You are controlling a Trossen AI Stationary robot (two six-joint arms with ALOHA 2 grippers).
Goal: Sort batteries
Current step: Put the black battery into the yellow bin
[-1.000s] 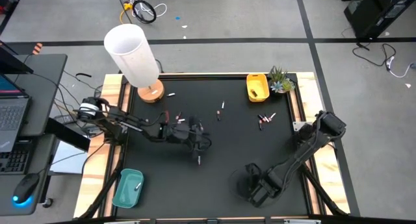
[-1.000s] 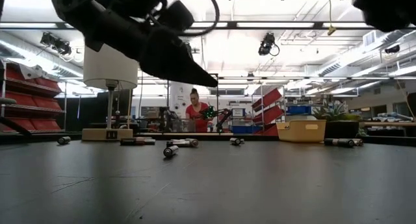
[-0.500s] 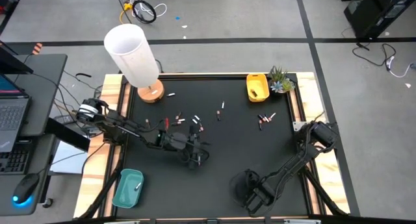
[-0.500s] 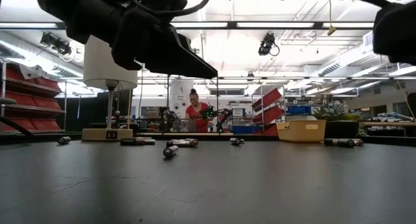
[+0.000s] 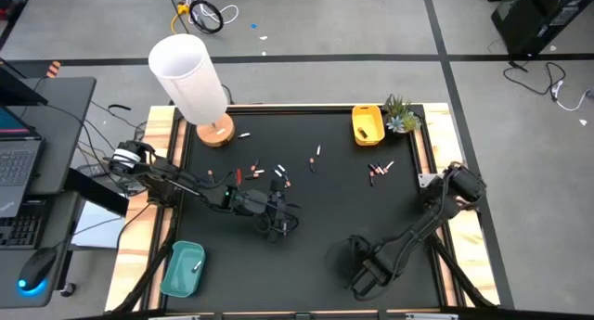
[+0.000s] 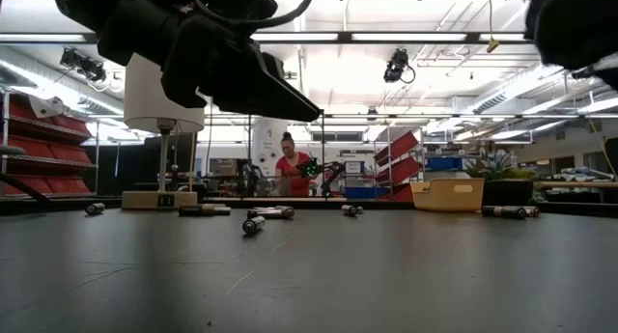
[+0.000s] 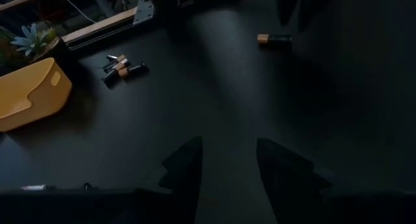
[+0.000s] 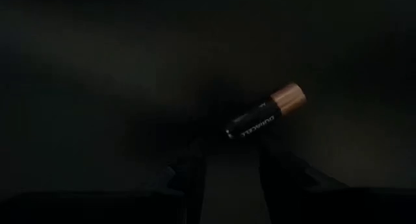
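Observation:
Several small batteries lie scattered on the black table top: a white one (image 5: 246,134) by the lamp base, some near the middle (image 5: 281,177), a pair (image 5: 315,159), and a cluster (image 5: 377,172) at the right. My left gripper (image 5: 278,220) hovers open over bare table, near the middle (image 7: 227,160). My right gripper (image 5: 365,275) is open near the table's near edge. In the right wrist view a dark battery with a copper end (image 8: 265,115) lies on the table just beyond its fingertips (image 8: 231,156), untouched. The same battery (image 7: 273,38) shows in the left wrist view.
A yellow tray (image 5: 367,125) and a small plant (image 5: 401,116) stand at the far right corner. A teal tray (image 5: 183,269) holding a white battery sits at the near left corner. A white lamp (image 5: 190,79) stands at the far left. A person (image 6: 289,166) works far behind the table.
My left gripper has moved a short way toward the table's near edge, uncovering a battery near the middle, and then held still. My right gripper has shifted slightly near the near edge. The batteries have stayed where they lay.

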